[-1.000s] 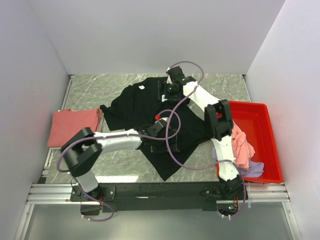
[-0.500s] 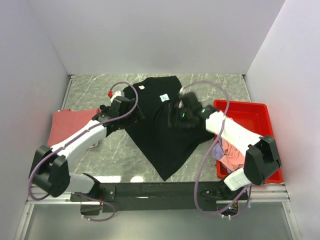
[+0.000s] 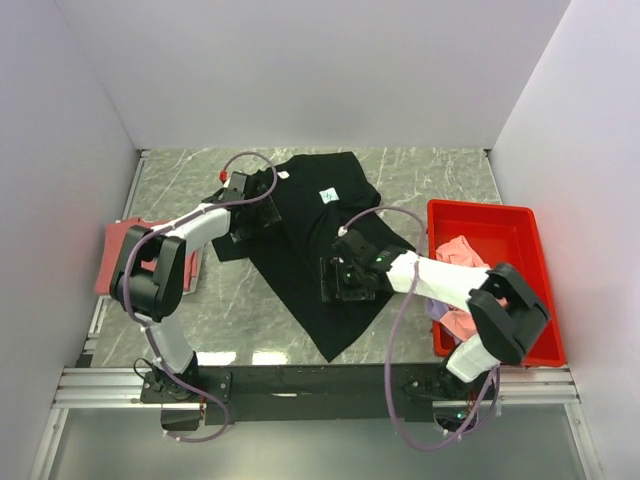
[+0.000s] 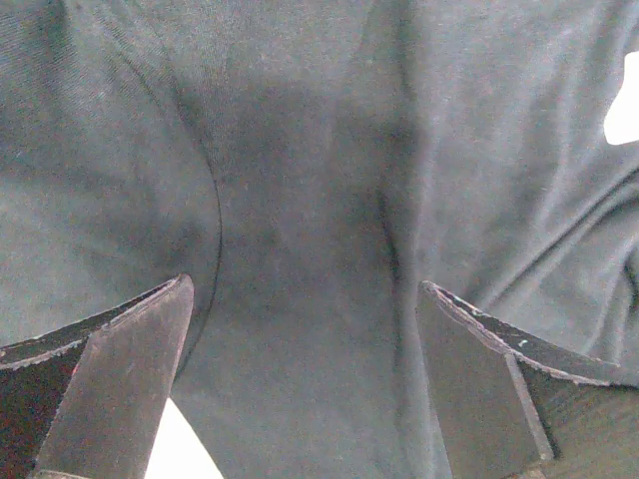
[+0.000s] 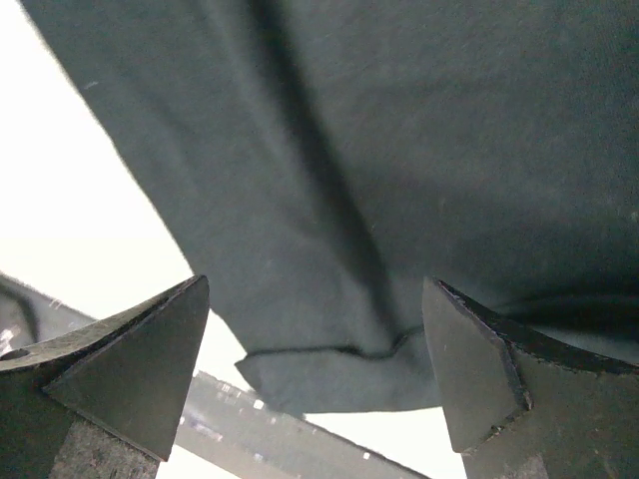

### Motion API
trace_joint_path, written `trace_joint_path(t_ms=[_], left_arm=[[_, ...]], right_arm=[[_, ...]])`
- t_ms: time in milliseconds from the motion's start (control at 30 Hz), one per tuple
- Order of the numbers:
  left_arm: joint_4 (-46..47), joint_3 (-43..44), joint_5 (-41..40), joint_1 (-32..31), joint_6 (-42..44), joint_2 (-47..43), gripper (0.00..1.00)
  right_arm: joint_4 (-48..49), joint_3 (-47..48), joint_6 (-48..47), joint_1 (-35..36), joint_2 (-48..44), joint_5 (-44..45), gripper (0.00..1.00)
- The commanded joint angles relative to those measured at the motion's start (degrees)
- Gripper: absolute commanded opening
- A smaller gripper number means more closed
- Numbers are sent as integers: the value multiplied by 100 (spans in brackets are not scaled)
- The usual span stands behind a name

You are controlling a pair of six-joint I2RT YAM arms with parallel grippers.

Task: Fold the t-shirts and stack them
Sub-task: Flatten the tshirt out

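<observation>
Black t-shirt (image 3: 305, 240): lying spread on the table (image 3: 420, 175), white neck label (image 3: 328, 196) facing up.
Left gripper (image 3: 250, 215): hanging over the black t-shirt's left edge, fingers (image 4: 120, 369) released, standing wide apart.
Right gripper (image 3: 340, 278): hanging over the black t-shirt's lower right part, near a hem, fingers (image 5: 130, 359) also released.
Salmon-red t-shirt (image 3: 125, 255): lying left of the black t-shirt.
Red bin (image 3: 530, 215): standing right of the black t-shirt, holding the pink t-shirt (image 3: 458, 248) and the lavender t-shirt (image 3: 436, 306).
</observation>
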Motion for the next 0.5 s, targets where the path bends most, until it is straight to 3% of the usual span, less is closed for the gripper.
trace_joint_path(t_ms=[0,367,467], left_arm=[[237,226,270,92,185,136,100],[633,-46,508,145,71,514,99],[1026,-458,928,110,-174,418,99]], right_arm=[[160,269,15,-121,414,213,93],[-138,928,-389,-1158,1435,81,92],[-279,1139,-504,-1580,1716,2,92]])
